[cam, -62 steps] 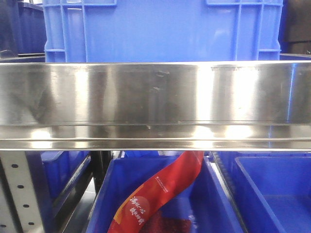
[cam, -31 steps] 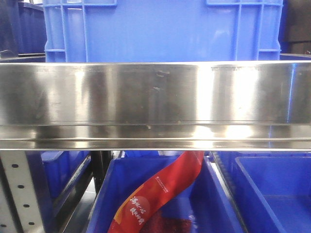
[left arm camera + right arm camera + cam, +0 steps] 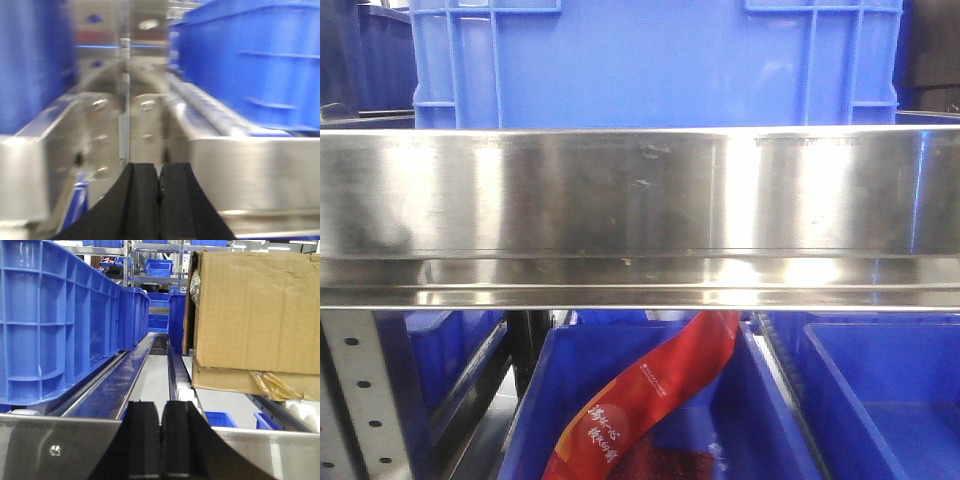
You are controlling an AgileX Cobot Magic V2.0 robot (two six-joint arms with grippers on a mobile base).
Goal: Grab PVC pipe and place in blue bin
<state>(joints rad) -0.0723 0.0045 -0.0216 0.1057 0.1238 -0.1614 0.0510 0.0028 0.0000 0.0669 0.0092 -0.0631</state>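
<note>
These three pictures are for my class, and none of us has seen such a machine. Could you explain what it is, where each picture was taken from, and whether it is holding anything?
It is a wheeled robot with two arms, each ending in a two-fingered gripper. The front picture looks straight at a steel shelf rail with a large blue crate above it; below, a blue bin holds a red packet. The other two pictures come from cameras on the wrists. The left gripper is shut with nothing in it, in a blurred view between blue crates. The right gripper is also shut and empty, with a cardboard box ahead on the right. No PVC pipe shows in any picture.
</note>
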